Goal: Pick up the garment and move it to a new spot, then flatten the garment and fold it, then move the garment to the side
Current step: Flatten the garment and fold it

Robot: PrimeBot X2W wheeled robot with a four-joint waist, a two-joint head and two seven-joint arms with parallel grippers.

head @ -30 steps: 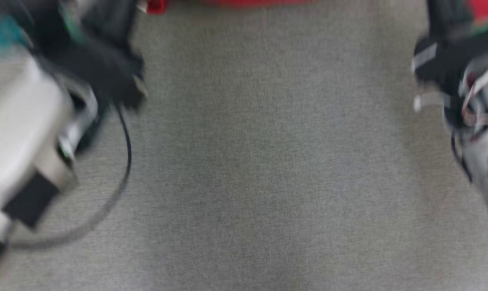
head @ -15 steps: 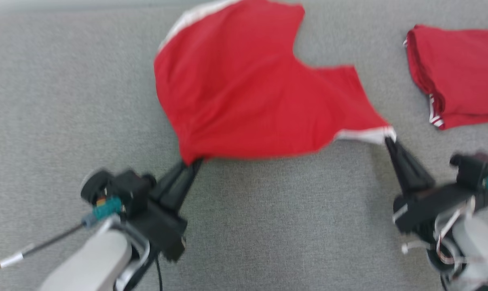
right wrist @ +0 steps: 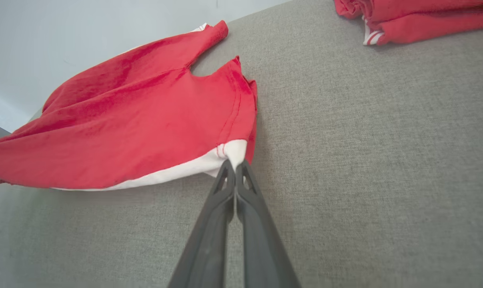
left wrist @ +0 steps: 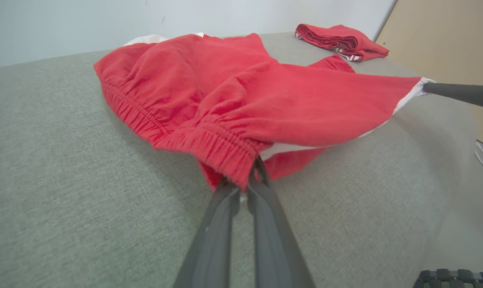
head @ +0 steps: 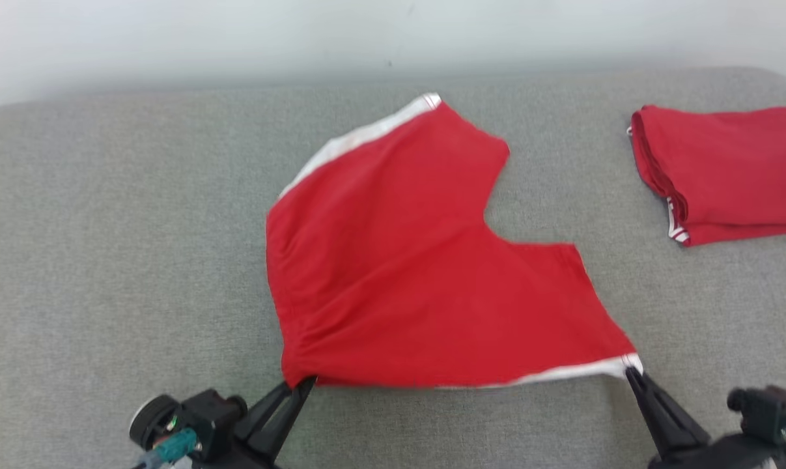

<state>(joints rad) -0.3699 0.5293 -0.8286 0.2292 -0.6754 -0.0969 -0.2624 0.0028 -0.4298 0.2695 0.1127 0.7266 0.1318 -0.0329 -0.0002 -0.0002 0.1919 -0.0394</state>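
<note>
Head view: left end effector [head: 307, 382] closed on red white-trimmed fabric shorts [head: 399, 273] at waistband [left wrist: 209, 148], right end effector [head: 630, 372] closed on hem corner [right wrist: 235, 152]; uneven pull risked tip slip.

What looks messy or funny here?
The red shorts lie crooked on the grey surface, with one leg slanting away. Their waistband is bunched where the left fingers pinch it. The right fingers pinch a white-trimmed leg corner. The folded red garment at far right looks tidy.

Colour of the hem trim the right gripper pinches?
White trim on red shorts; right wrist view best.
</note>
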